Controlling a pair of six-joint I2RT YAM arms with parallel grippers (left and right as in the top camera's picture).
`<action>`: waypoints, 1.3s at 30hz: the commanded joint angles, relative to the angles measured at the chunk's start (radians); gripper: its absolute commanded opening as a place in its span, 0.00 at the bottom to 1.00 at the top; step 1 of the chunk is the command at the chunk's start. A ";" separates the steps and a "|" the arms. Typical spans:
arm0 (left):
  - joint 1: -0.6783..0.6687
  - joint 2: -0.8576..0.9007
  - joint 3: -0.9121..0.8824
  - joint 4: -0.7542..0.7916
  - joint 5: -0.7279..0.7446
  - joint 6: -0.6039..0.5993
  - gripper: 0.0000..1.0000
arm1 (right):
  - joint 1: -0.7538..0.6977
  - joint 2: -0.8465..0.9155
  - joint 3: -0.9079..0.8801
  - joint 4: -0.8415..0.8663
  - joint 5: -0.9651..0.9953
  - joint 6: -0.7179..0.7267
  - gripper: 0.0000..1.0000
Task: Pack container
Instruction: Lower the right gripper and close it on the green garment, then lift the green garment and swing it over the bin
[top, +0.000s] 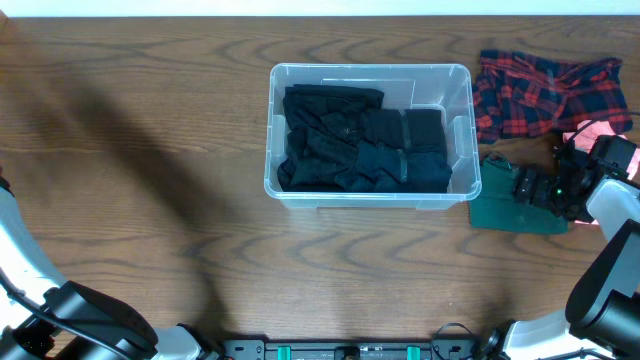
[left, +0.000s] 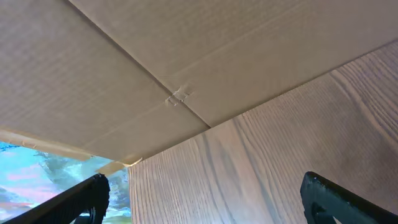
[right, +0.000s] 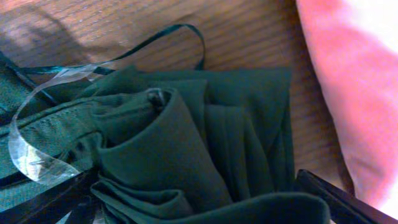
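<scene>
Container (top: 272, 130) at mid-table (top: 150, 150), part full of dark clothes (top: 360, 150). My right end effector (top: 535, 188) is released, straddling the folded green garment (right: 186, 143). I should take the thick fold deep and avoid the loose strap (right: 25, 155).

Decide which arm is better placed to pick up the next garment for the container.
Right. Its open tool hangs over the folded green garment beside the container; the left arm sits far across the table.

Container (top: 463, 120): clear, glossy plastic. Table (top: 140, 150): matt wood grain. Dark clothes (top: 350, 150) inside: matt cloth. Green garment (right: 211, 137): soft woven cloth, with a shiny translucent hanger loop (right: 28, 158).
</scene>
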 joint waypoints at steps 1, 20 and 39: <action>0.003 -0.011 -0.012 0.000 -0.015 -0.006 0.98 | -0.010 0.051 -0.050 -0.023 0.093 0.070 0.98; 0.003 -0.011 -0.012 0.000 -0.015 -0.006 0.98 | -0.071 0.051 -0.054 -0.024 0.091 0.038 0.72; 0.003 -0.011 -0.012 0.000 -0.015 -0.006 0.98 | -0.069 0.048 0.044 -0.110 0.084 0.039 0.01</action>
